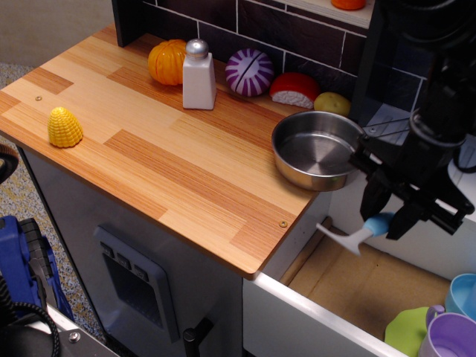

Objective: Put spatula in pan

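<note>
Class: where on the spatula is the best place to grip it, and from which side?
Grip the rounded light-blue handle of the spatula, coming from above, as the gripper does now. The handle is thick enough to pinch, while the flat slotted blade is thin and sticks out leftward.

A wooden bench point(171, 171) spreads out to the left of the end effector point(387, 216), with a yellow corn cob point(65, 127) lying alone near its far-left edge, well apart from everything else. Up and to the left of the end effector, along the dark tiled wall point(253, 26), stand an orange pumpkin point(166, 62), a white shaker with a silver cap point(198, 75) just beside it, a purple-and-white striped onion point(249, 72), a red-and-white wedge that may be cheese point(294, 89), and a small yellowish potato point(332, 103). Below and to the right of the end effector, at the corner of the view, sit a light-blue cup point(462, 294), a purple cup point(449, 336) and a green plate point(407, 332), close together and partly cut off.
</note>
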You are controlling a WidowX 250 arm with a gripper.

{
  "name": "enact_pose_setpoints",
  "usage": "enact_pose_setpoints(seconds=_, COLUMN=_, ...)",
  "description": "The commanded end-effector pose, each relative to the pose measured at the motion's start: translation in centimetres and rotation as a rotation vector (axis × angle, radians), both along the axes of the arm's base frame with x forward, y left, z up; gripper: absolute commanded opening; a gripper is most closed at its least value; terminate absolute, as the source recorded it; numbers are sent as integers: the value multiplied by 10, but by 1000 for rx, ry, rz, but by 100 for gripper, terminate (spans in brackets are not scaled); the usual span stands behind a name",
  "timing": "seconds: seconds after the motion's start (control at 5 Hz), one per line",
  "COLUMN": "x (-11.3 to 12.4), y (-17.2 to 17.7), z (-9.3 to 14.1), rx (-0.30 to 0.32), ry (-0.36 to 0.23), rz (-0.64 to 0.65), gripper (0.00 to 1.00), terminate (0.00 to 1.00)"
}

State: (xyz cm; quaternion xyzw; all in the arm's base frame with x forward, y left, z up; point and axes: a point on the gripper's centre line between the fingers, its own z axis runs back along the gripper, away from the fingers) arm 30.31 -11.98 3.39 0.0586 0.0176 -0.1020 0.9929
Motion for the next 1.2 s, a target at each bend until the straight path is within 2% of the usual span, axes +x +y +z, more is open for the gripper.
enact_pose_setpoints(seconds=0.0, x=25, y=14, z=54, rx=24, ry=-92, rz=-80, gripper=0, terminate=0)
enact_pose_setpoints(seconds=0.4, x=53, y=51, z=65, rx=61, ry=-90, rz=-215, gripper=0, terminate=0)
enact_pose_setpoints(seconds=0.8, x=58, y=75, z=38, rx=30, ry=-134, rz=-316, gripper=0, terminate=0)
enact_pose_setpoints(seconds=1.0, x=57, y=78, z=32, rx=22, ry=-170, rz=-349, gripper=100, terminate=100)
